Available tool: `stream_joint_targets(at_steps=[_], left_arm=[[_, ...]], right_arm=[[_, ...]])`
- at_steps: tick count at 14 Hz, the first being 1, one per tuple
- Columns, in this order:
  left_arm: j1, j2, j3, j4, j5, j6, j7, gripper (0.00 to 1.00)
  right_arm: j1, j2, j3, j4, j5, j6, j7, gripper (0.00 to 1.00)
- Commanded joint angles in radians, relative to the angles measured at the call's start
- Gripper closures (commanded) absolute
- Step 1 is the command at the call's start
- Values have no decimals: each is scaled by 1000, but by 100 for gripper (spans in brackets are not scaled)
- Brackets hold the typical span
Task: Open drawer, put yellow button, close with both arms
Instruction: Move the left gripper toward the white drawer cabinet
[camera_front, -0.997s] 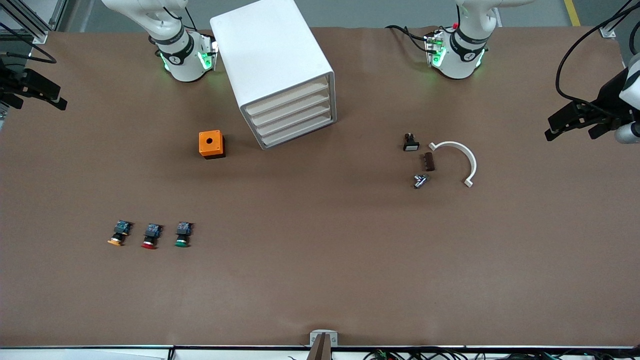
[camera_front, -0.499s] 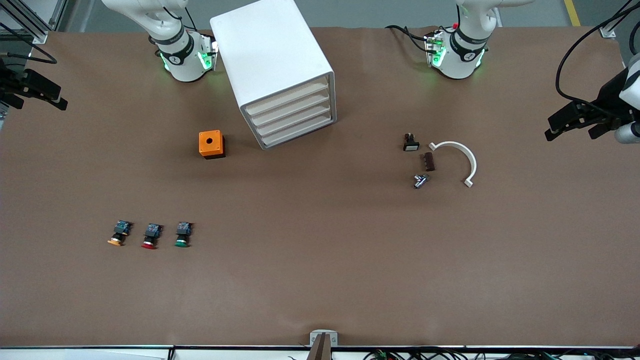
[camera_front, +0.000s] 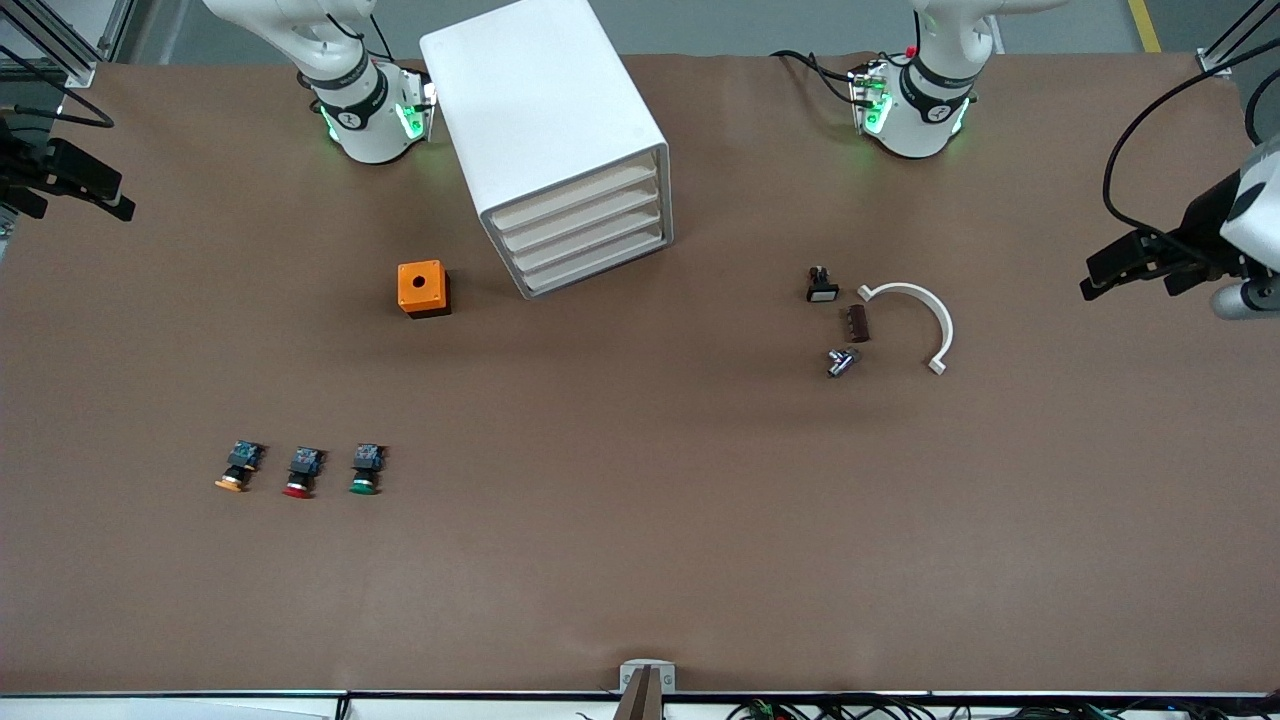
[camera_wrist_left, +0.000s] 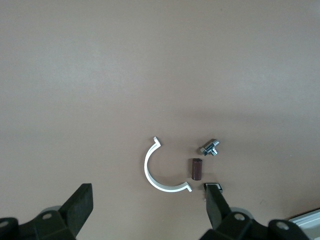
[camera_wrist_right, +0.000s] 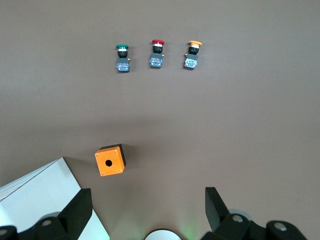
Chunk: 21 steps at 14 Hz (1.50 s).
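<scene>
The white cabinet (camera_front: 545, 110) stands between the two arm bases, and its uppermost drawer (camera_front: 575, 195) is shut. A corner of the cabinet shows in the right wrist view (camera_wrist_right: 40, 200). The yellow button (camera_front: 237, 468) lies on the table toward the right arm's end, nearer the front camera, at the outer end of a row of three buttons. It also shows in the right wrist view (camera_wrist_right: 192, 54). My left gripper (camera_front: 1130, 280) (camera_wrist_left: 148, 200) hangs open and empty high over the left arm's end of the table. My right gripper (camera_front: 80, 200) (camera_wrist_right: 147, 202) hangs open and empty over the right arm's end.
A red button (camera_front: 303, 472) and a green button (camera_front: 365, 470) lie beside the yellow one. An orange cube with a hole (camera_front: 423, 288) sits near the cabinet. A white arc (camera_front: 915, 320), a brown piece (camera_front: 858, 323), a metal piece (camera_front: 842, 361) and a small black switch (camera_front: 822, 287) lie toward the left arm's end.
My left gripper has shifted a little over the left arm's end of the table. The right gripper and the objects have not moved.
</scene>
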Motion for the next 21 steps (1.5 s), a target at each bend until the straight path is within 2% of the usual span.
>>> stream_joint_targets(at_steps=[1,3,7,12,15,17,19,21], left_arm=[[2,72,-2,42,16,-15,-8,0],[-13,120,-8,42,22,-15,-12,0],[-89,186,-20,40,22,-15,-167,0],[-202,263,-20,43,21,-15,-401,0],[-261,301,-20,45,24,-13,-555,0],[-292,344,-20,95,24,-36,-676,0],[-335,401,-20,182,16,-137,-776,0],[-372,444,-22,244,-5,-228,-872,0]], right_arm=[[1,-28,2,-29,-12,14,13,0],[1,-28,2,-29,-12,14,13,0],[0,-23,2,-25,-10,17,13,0],[-11,10,-2,40,2,23,16,0],[-28,64,-4,98,-1,16,2,0],[-19,75,-2,109,-13,13,7,0],[-20,96,-2,106,-12,14,4,0],[-22,182,-2,111,-6,23,2,0]])
